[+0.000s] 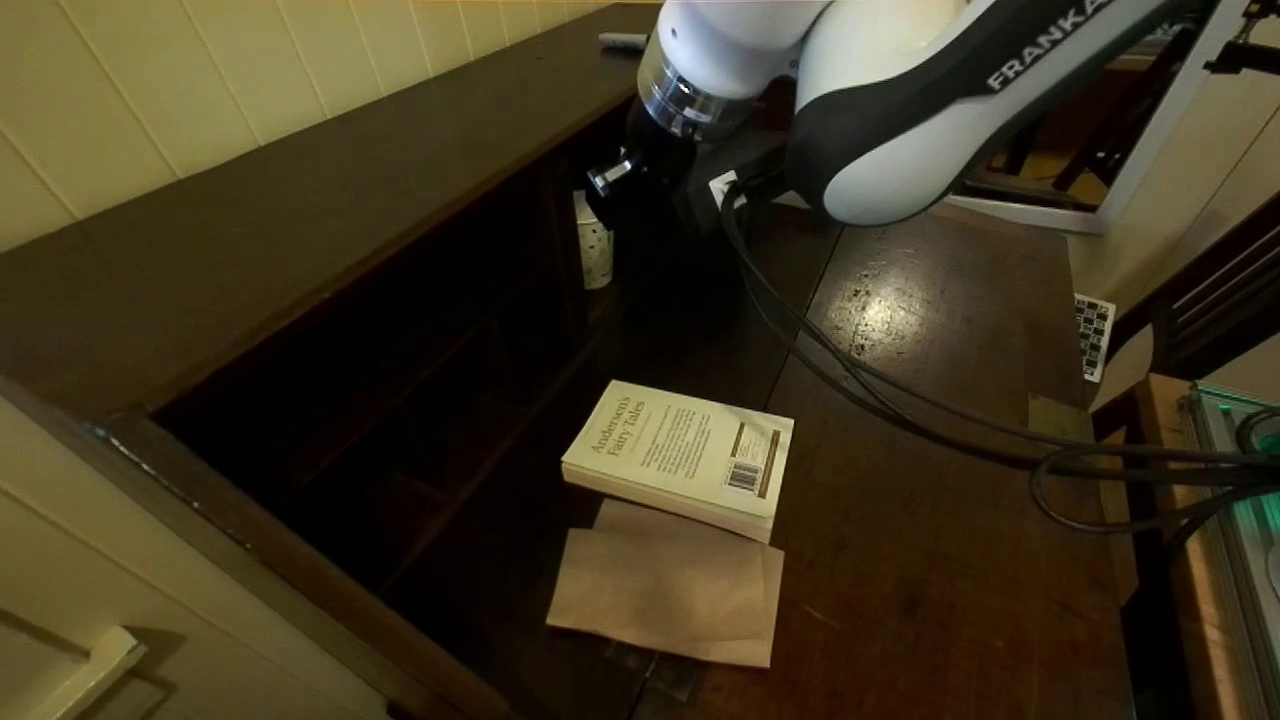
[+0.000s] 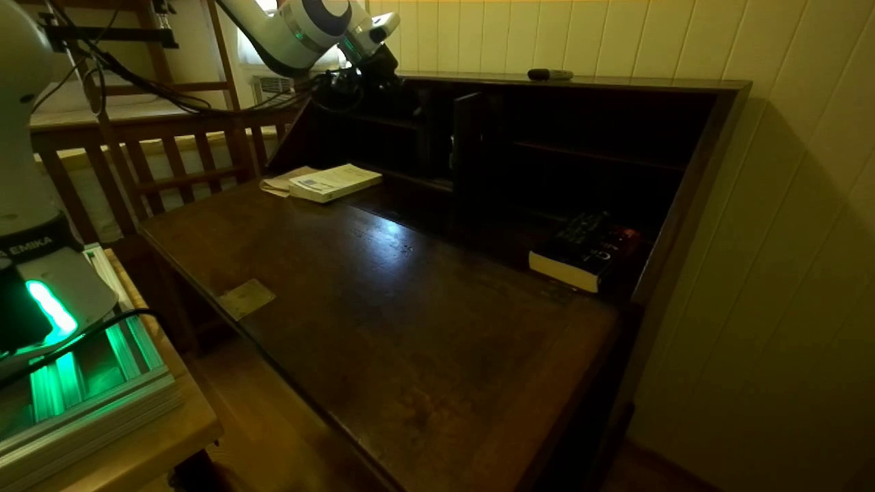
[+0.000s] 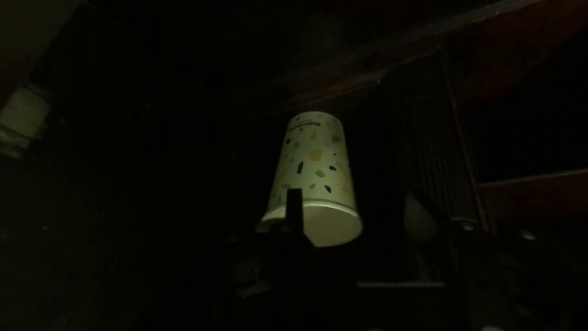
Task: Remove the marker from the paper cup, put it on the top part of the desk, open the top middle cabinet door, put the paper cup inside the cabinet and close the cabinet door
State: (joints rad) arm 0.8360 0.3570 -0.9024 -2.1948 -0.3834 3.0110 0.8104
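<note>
The white paper cup (image 1: 595, 250) with small coloured flecks stands close to the desk's back compartments in an exterior view. In the wrist view the paper cup (image 3: 317, 156) shows its open mouth toward me, with no marker seen in it. My gripper (image 3: 356, 218) is open; its left finger overlaps the cup's rim and its right finger is apart from the cup. Whether a finger touches the cup I cannot tell. The marker (image 2: 550, 74) lies on the desk's top ledge (image 2: 642, 83); it also shows beside my arm (image 1: 622, 41). The middle cabinet door (image 2: 467, 140) stands open.
A white book (image 1: 680, 455) lies partly on brown paper (image 1: 665, 590) on the desk surface. A thick black book (image 2: 581, 249) lies at the desk's far end. Black cables (image 1: 880, 400) hang from my arm across the desk. Compartment dividers stand close beside the cup.
</note>
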